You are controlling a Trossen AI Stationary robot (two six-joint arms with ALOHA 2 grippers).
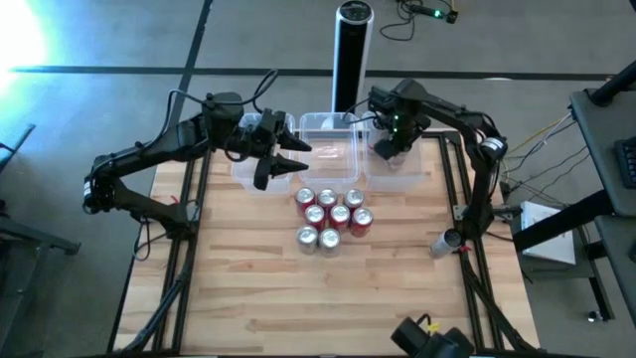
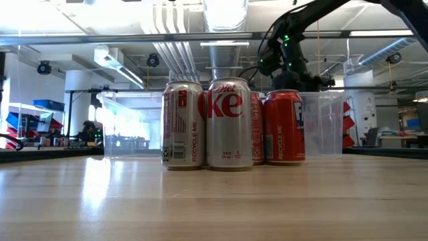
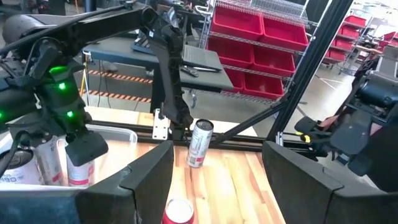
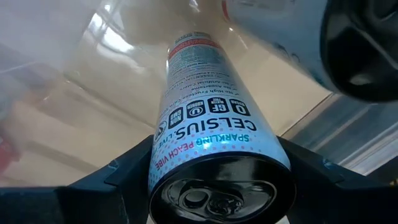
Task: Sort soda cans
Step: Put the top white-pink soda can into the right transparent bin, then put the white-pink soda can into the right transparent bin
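Observation:
Several red and silver soda cans (image 1: 333, 214) stand upright in a tight cluster mid-table, also seen in the low view (image 2: 227, 124). A slim can (image 3: 200, 143) stands alone by the table's right edge (image 1: 442, 242). My right gripper (image 1: 388, 147) points down over the right clear tub (image 1: 405, 177), shut on a slim white Celsius can (image 4: 211, 112). More cans (image 3: 25, 167) stand in that tub. My left gripper (image 1: 276, 157) hovers open above the left tub (image 1: 248, 171), with nothing between its fingers (image 3: 149, 180). My right gripper pinches the Celsius can between its two fingers at the sides just under the top rim (image 4: 163, 180). The fingers come from above, pointing down. The can hangs upright below them inside the tub (image 3: 79, 173); whether its bottom touches the tub floor I cannot tell.
A third clear tub (image 1: 328, 139) sits between the other two at the far edge, with a tall black post (image 1: 350, 50) behind it. Bare wood lies toward the near edge (image 1: 328, 298). Dark frame rails run along both table sides.

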